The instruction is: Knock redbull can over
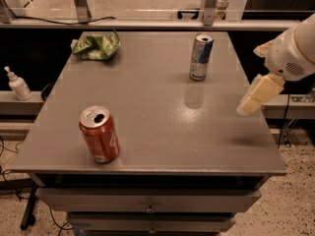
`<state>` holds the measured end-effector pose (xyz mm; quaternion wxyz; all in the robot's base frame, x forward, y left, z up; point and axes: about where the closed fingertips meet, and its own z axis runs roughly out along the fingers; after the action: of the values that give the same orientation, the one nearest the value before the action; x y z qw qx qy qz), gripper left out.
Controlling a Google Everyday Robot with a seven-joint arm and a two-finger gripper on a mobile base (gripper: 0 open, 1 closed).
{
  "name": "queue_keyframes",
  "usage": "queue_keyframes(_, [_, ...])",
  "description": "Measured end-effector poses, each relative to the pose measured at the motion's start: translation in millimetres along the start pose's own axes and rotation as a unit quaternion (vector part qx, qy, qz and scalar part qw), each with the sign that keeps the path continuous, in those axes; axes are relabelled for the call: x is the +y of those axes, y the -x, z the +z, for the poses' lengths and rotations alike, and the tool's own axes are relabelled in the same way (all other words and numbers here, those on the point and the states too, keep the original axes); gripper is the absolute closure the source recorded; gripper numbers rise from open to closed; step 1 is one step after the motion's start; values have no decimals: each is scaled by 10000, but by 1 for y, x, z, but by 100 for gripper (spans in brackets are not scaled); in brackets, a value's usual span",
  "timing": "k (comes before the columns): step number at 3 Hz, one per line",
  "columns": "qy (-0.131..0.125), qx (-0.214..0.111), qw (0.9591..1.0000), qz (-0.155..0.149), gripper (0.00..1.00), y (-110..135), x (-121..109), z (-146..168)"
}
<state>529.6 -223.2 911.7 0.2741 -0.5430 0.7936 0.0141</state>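
The redbull can (201,56), slim, silver and blue with a pull-tab top, stands upright at the back right of the grey table (147,132). My gripper (258,96), cream coloured, hangs from the white arm over the table's right edge, in front of and to the right of the can and well apart from it. It casts a shadow on the table below it.
A wider red soda can (100,134) stands upright at the front left. A crumpled green chip bag (95,45) lies at the back left. A white pump bottle (18,84) stands on a ledge left of the table. Drawers run below the front edge.
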Motion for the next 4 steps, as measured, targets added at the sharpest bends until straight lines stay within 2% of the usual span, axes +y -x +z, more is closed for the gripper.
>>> queue_keyframes(1, [-108,-489,9980,392,0,7,-26,39])
queue_keyframes(2, [-76,-1049,9917,746,0,31,-37,69])
queue_keyframes(3, [81,-1710,9786,1140,0,59,-41,96])
queue_keyframes(4, [359,-2441,9592,1383,0,87,-42,113])
